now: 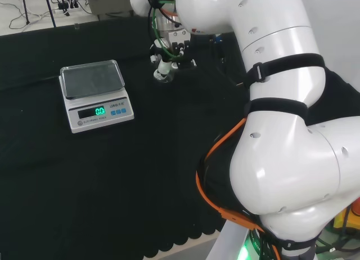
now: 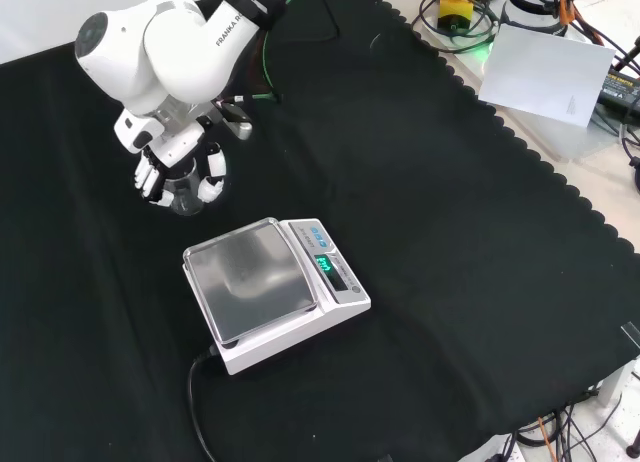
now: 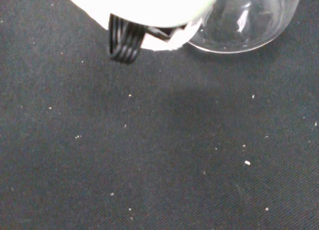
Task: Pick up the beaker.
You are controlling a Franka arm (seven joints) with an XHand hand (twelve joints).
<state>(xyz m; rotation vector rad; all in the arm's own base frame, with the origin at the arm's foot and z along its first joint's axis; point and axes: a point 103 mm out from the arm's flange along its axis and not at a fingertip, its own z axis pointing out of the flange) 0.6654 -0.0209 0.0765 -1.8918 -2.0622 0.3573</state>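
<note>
Scale (image 1: 97,102), left in head view: green lit digits on front display (image 1: 100,111), small print beside, only the digits legible, 0.0. Arm link (image 2: 200,42): dark lettering, not read

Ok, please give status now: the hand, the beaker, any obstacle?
Hand down at the beaker, fingers curled around it. Beaker clear glass, looks empty, on black cloth. Scale stands apart, not in the way.

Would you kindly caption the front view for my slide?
Hand curled around a clear beaker beside the scale.
</note>
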